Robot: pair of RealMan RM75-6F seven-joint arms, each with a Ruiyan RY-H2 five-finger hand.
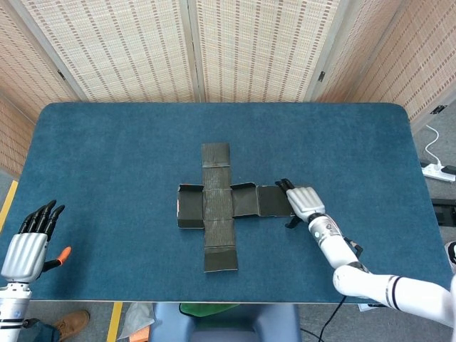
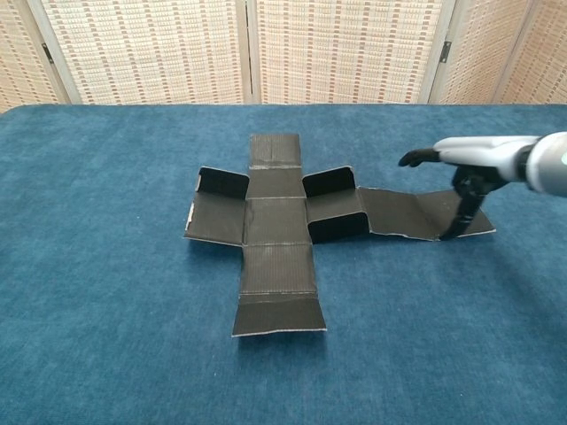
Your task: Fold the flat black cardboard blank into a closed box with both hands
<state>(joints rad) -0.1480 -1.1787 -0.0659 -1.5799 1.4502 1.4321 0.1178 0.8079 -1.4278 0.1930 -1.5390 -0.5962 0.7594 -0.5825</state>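
Hands (image 1: 303,201) (image 1: 27,246) — two; blank (image 1: 217,205) — one

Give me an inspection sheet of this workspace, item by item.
Surface: blue cloth table, level.
Job's things: black cardboard blank lies unfolded as a cross, some side flaps partly raised.
Clutter: nothing seen.
Hands: right hand over the blank's far right panel, fingers spread, thumb pointing down at the panel's edge; left hand at the table's near left edge, holding nothing.
Cables: white power strip on the floor.
Surroundings: woven screens behind.

Right hand (image 1: 302,200) over cardboard blank (image 1: 228,205) right end; left hand (image 1: 28,242) apart
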